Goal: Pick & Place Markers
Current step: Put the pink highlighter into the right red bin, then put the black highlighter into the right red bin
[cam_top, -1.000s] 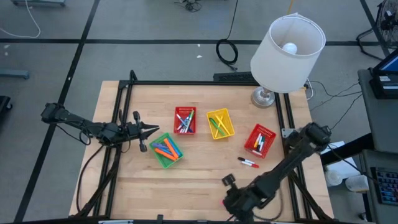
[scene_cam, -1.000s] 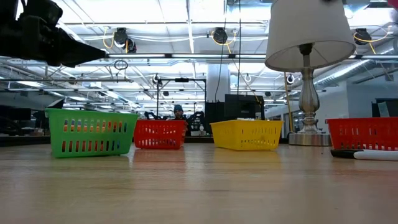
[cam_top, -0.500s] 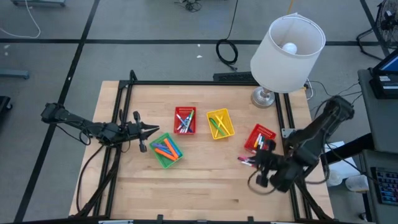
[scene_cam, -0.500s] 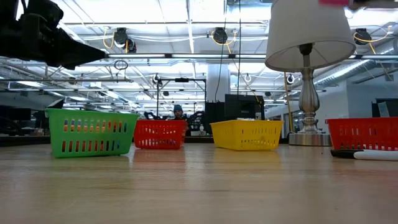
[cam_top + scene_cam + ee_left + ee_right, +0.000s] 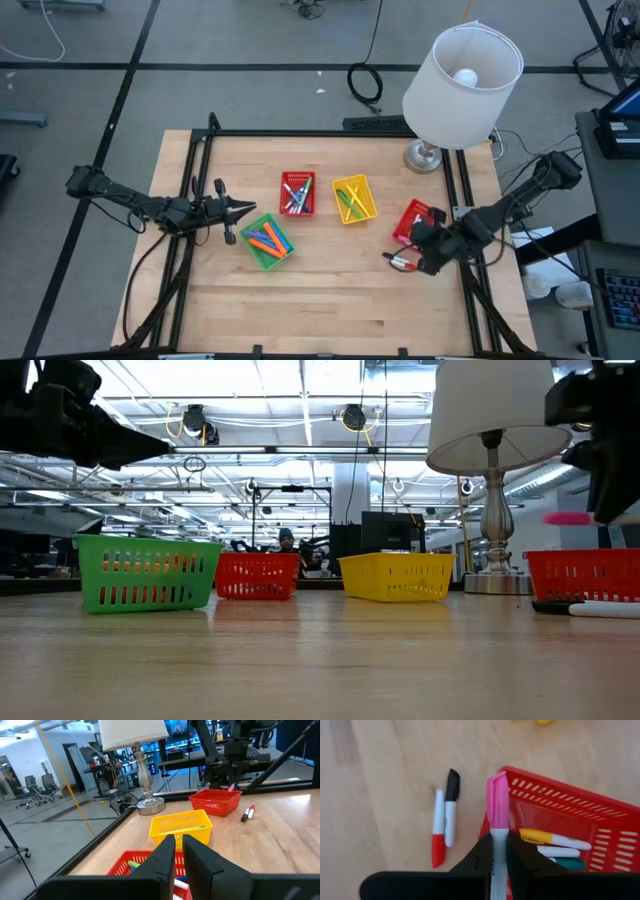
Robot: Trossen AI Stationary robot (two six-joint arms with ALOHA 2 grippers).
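My right gripper (image 5: 422, 246) (image 5: 499, 844) is shut on a white marker with a pink cap (image 5: 497, 802). It hovers over the near-left corner of the right red basket (image 5: 420, 218), which holds several markers (image 5: 550, 840). Two more markers (image 5: 400, 262), one red-capped (image 5: 438, 845) and one black-capped (image 5: 451, 815), lie flat on the table just in front of that basket. My left gripper (image 5: 246, 208) (image 5: 179, 851) is shut and empty, held in the air over the green basket's far-left side (image 5: 266, 241). The green, middle red (image 5: 297, 193) and yellow (image 5: 354, 198) baskets all hold markers. My right gripper pinches the white barrel of the marker (image 5: 499, 834) between its two fingers, below the pink cap. The marker lies along the fingers, its capped end sticking out past the fingertips. The gripper slants downward and the marker is lifted clear above the basket corner (image 5: 567, 517).
A table lamp with a big white shade (image 5: 462, 62) stands on its base (image 5: 424, 156) at the far right corner, just beyond the right red basket. Bare wood stretches across the near half of the table (image 5: 300, 300). A black frame rail (image 5: 465, 190) borders the table.
My right gripper, holding the pink-capped marker throughout, has swung from the table's near edge toward the far right and come over the right red basket's corner. The left arm and the baskets have stayed still.
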